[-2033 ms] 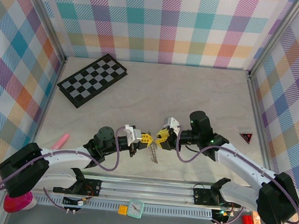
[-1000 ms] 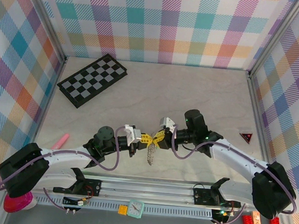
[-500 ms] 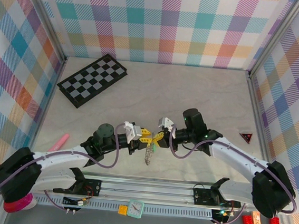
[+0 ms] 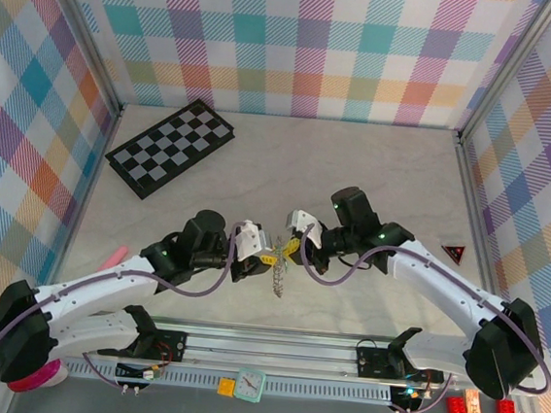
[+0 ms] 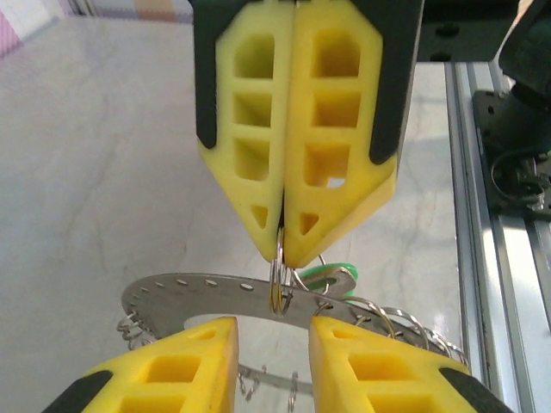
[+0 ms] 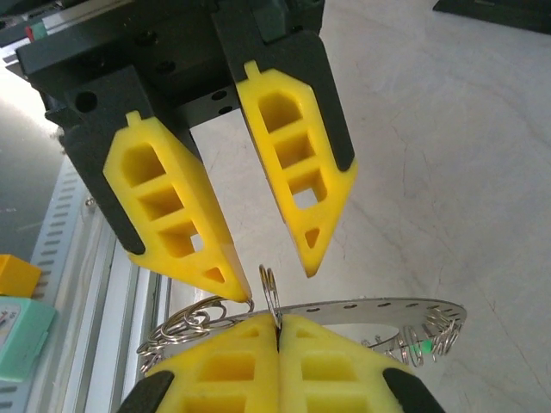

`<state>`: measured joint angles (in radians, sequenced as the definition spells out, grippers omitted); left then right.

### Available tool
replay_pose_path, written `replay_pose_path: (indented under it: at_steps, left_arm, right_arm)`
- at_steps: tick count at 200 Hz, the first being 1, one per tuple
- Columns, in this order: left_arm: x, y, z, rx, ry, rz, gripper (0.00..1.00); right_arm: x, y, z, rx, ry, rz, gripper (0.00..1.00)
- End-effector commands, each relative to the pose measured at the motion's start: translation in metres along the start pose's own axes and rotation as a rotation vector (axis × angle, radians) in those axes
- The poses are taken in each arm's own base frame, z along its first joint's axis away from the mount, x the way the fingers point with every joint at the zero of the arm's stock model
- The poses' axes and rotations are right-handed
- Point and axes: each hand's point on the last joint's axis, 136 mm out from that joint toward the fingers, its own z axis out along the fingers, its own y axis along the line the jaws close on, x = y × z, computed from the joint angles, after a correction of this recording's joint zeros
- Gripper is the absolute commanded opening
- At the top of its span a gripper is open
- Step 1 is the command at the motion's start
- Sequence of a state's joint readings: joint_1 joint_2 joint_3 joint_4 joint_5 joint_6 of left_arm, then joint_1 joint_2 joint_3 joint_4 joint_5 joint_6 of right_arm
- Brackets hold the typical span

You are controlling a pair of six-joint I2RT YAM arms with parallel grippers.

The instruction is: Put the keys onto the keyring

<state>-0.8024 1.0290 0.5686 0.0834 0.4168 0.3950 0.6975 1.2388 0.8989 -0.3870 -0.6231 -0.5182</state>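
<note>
Hard to read: in the top external view the keyring (image 4: pixel 276 277) is a thin grey sliver hanging just below the left gripper (image 4: pixel 267 255) and right gripper (image 4: pixel 290 250), and its rim loops are not resolved. Of the keys, one mint-green tag (image 5: pixel 331 277) shows among the loops, just beside the right gripper's tips. The blades cannot be made out, and I cannot tell where the second key is. The left gripper's own fingers (image 5: pixel 172 370) cut off the keyring's lower arc at the bottom of the left wrist view

Room: bare table (image 4: pixel 357 175) beyond both grippers. The chessboard (image 4: pixel 171 146) is well apart, far behind the left gripper. A metal rail (image 5: pixel 482 215) is near on the base side

Right gripper: pads pressed together, pinching a small wire loop (image 6: pixel 270 292) threaded through the keyring's flat band; the ring hangs from it. Left gripper: fingers spread, tip to tip with the right one, tips just above the band. One tip is at the rim loops (image 6: pixel 194 320); whether it touches them I cannot tell
</note>
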Motion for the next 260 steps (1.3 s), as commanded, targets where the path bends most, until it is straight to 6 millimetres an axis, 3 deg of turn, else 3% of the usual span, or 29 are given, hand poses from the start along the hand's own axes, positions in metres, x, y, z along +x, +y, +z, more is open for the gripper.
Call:
replay_pose_path:
  at_steps: [1,67,153,181,206,224,240,260]
  left_arm:
    - [-0.004,-0.004,0.002,0.04,0.007,0.016,0.25]
    - [-0.011,-0.008,0.003,0.075,-0.032,0.005,0.22]
    - [-0.004,-0.005,0.001,0.066,-0.049,-0.029,0.21]
    - [-0.007,-0.005,0.003,0.072,-0.062,-0.034,0.16]
    - [-0.009,-0.005,0.003,0.077,-0.068,-0.032,0.0]
    - [-0.006,-0.007,0.002,0.083,-0.065,-0.032,0.0]
    - [-0.006,-0.008,0.0,0.081,-0.079,-0.036,0.0]
    - [-0.011,-0.007,-0.003,0.062,-0.148,-0.053,0.0]
  right_arm:
    - [-0.006,0.004,-0.001,-0.011,0.031,-0.07,0.0]
    - [-0.005,0.002,0.004,-0.01,0.092,-0.102,0.0]
    - [-0.005,0.008,0.007,-0.024,0.093,-0.117,0.0]
    - [-0.009,0.009,0.011,-0.034,0.089,-0.122,0.0]
    - [-0.01,0.011,0.013,-0.046,0.084,-0.117,0.0]
    - [-0.011,0.011,0.012,-0.032,0.063,-0.114,0.0]
    - [-0.014,0.014,0.007,-0.014,-0.009,-0.115,0.32]
    - [-0.015,0.016,0.002,-0.019,-0.116,-0.07,0.4]
